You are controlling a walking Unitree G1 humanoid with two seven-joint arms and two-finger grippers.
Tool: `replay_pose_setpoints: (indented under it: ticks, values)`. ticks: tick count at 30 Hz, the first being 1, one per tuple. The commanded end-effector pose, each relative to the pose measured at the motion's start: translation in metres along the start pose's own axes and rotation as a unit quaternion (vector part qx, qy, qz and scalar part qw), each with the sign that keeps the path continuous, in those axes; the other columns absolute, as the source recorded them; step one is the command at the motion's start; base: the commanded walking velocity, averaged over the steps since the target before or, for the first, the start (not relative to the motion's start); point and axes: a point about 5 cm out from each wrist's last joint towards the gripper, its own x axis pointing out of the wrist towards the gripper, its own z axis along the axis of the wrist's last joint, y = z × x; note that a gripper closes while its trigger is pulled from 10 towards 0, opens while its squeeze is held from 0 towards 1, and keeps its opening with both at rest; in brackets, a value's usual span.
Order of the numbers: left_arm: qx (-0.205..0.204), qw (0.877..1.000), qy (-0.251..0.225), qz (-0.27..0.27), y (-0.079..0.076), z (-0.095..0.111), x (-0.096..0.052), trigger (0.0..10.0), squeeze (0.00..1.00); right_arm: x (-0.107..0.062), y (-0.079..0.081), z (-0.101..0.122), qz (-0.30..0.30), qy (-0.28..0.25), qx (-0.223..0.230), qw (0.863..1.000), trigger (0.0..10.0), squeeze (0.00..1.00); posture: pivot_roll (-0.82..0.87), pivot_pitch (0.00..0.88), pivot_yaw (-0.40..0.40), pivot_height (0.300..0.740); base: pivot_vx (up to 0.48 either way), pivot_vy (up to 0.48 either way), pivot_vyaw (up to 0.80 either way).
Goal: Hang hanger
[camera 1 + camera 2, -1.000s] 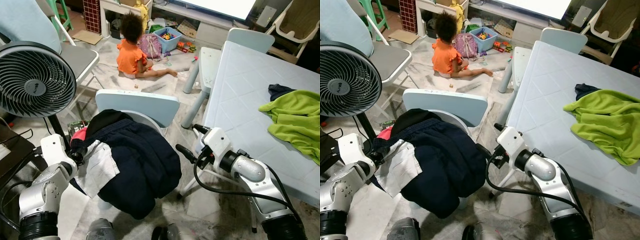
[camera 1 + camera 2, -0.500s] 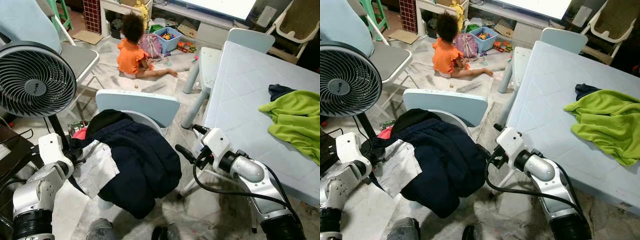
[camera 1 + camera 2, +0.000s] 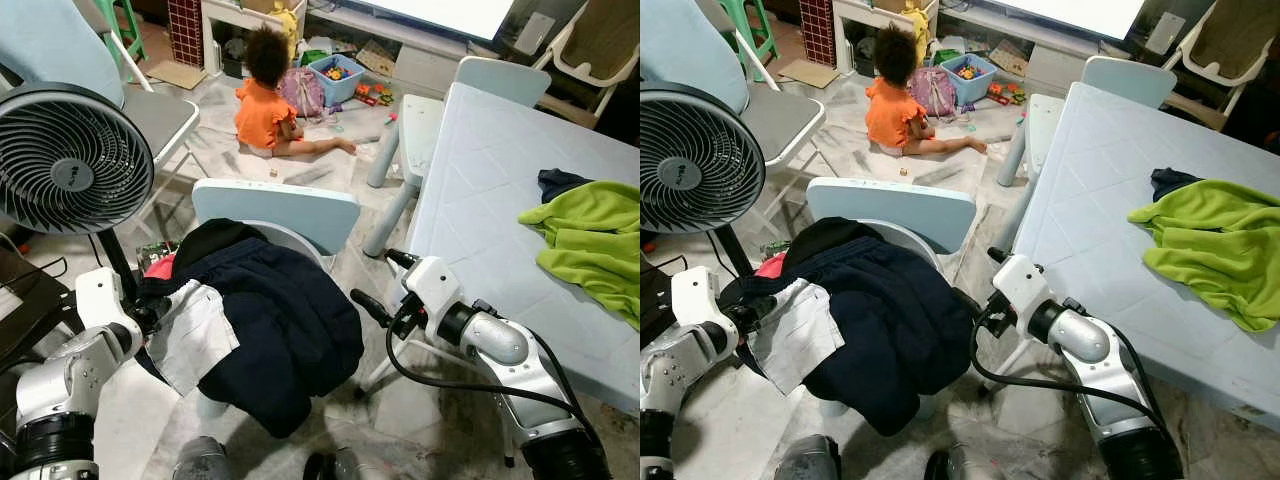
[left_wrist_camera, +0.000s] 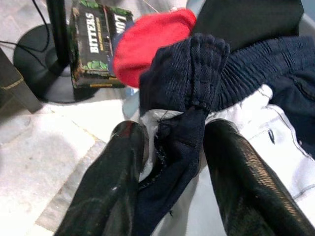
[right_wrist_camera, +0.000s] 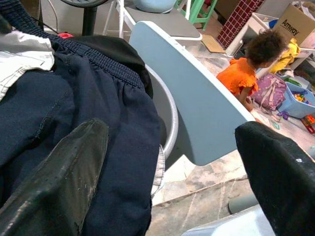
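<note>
A dark navy garment (image 3: pixel 280 320) with a white lining (image 3: pixel 195 335) lies heaped over a round pale tub in front of the back of a small pale blue chair (image 3: pixel 275 205). My left gripper (image 4: pixel 172 142) is at the garment's left edge, shut on a bunched fold of navy fabric. A red cloth (image 4: pixel 152 39) lies just beyond that fold. My right gripper (image 3: pixel 372 274) is held to the right of the heap, open, its fingers wide apart with nothing between them. No hanger can be made out.
A standing fan (image 3: pixel 70 160) is close on the left, with a Bitters box (image 4: pixel 96 44) by its base. The pale blue table (image 3: pixel 500 200) on the right carries a green cloth (image 3: pixel 590 240). A person (image 3: pixel 265 105) sits on the floor beyond the chair among toys.
My left arm has drawn slightly back toward the lower left, keeping its hold on the garment's edge. The right arm has not moved.
</note>
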Motion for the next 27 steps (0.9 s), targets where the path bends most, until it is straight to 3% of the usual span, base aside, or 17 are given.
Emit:
replay_pose_setpoints:
  ticks: [1, 25, 26, 27]
  values:
    - [0.005, 1.0, 0.007, -0.008, -0.003, 0.0, 0.001, 10.0, 0.0, -0.003, -0.004, -0.003, -0.006, 0.01, -0.005, 1.0, 10.0, 0.0, -0.03, 0.035, -0.143, 0.74, 0.0, 0.0, 0.0]
    - [0.015, 0.999, 0.015, -0.029, 0.011, 0.017, 0.011, 10.0, 0.0, -0.005, -0.005, -0.004, -0.008, 0.012, -0.006, 1.0, 10.0, 0.0, -0.04, 0.036, -0.143, 0.74, 0.0, 0.0, 0.0]
    - [0.016, 0.999, 0.014, -0.031, 0.012, 0.019, 0.012, 3.8, 0.0, -0.005, -0.005, -0.004, -0.008, 0.013, -0.007, 1.0, 10.0, 0.0, -0.05, 0.035, -0.142, 0.74, 0.0, 0.0, 0.0]
    - [0.016, 0.999, 0.014, -0.031, 0.012, 0.019, 0.012, 3.8, 0.0, -0.005, -0.005, -0.004, -0.008, 0.013, -0.007, 1.0, 10.0, 0.0, -0.05, 0.035, -0.142, 0.74, 0.0, 0.0, 0.0]
